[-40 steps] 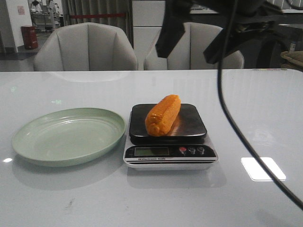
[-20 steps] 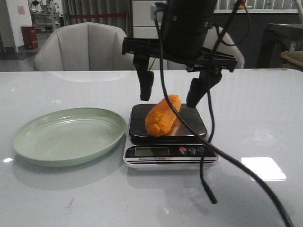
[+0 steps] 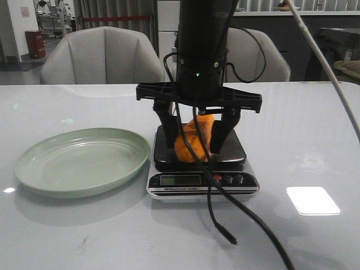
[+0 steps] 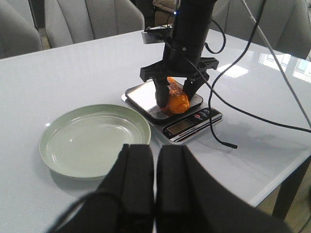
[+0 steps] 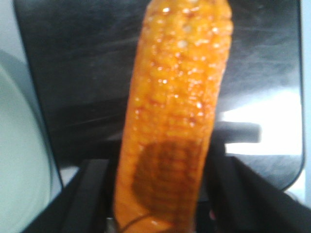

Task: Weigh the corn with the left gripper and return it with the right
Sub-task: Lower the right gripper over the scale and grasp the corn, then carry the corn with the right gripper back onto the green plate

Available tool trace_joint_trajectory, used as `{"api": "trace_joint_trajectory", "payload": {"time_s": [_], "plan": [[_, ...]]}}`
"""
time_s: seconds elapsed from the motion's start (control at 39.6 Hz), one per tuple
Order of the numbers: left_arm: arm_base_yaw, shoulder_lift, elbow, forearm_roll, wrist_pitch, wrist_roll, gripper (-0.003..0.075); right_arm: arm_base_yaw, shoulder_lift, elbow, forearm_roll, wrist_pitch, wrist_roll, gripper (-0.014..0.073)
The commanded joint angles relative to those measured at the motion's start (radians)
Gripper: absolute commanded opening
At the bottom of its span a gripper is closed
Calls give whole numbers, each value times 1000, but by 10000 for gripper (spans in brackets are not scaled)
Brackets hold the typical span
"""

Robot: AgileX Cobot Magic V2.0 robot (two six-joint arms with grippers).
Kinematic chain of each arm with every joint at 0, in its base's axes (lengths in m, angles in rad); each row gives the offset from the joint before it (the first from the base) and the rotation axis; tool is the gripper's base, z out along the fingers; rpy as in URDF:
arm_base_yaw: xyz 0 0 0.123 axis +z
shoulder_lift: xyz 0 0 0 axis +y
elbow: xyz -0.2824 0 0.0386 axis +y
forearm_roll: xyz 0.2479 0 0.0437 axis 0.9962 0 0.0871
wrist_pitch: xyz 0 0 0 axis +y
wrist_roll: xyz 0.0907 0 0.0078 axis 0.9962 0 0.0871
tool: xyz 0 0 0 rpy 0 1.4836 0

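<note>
The orange-yellow corn (image 3: 194,140) lies on the black platform of the scale (image 3: 230,152), and it also shows in the left wrist view (image 4: 177,101) and close up in the right wrist view (image 5: 175,107). My right gripper (image 3: 194,148) is down over the scale, open, with one finger on each side of the cob (image 5: 163,194). A narrow gap shows at each finger. My left gripper (image 4: 155,148) is shut and empty, held back above the table's near edge, short of the pale green plate (image 4: 95,141).
The pale green plate (image 3: 81,160) sits empty just left of the scale. The scale's display and buttons (image 3: 202,180) face the front. A loose black cable (image 3: 225,233) hangs from the right arm onto the table in front of the scale. Two chairs stand behind the table.
My right gripper has come down from above the scale until its open fingers straddle the corn. The corn and the plate have not moved.
</note>
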Motion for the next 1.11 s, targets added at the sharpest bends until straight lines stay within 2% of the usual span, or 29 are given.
{"api": "trace_joint_trajectory", "payload": {"time_s": [0.0,0.05,0.15,0.35,0.51,0.66,0.73,0.86,1.09], "plan": [[-8,12,-26,0,-83,-2,124,-2,-51,-63,-38,8,-22,337],[-8,12,-26,0,-83,-2,124,5,-51,-91,-37,3,-40,288],[-8,12,-26,0,-83,-2,124,28,-51,-147,-34,-8,-87,248],[-8,12,-26,0,-83,-2,124,117,-48,-214,37,-69,-234,246],[-8,12,-26,0,-83,-2,124,176,-24,-214,82,-148,-238,246],[-8,12,-26,0,-83,-2,124,201,22,-214,97,-156,-238,247],[-8,12,-26,0,-83,-2,124,205,43,-214,126,-159,-238,267],[-8,12,-26,0,-83,-2,124,208,77,-214,189,-181,-238,369],[-8,12,-26,0,-83,-2,124,208,86,-217,199,-216,-238,495]]}}
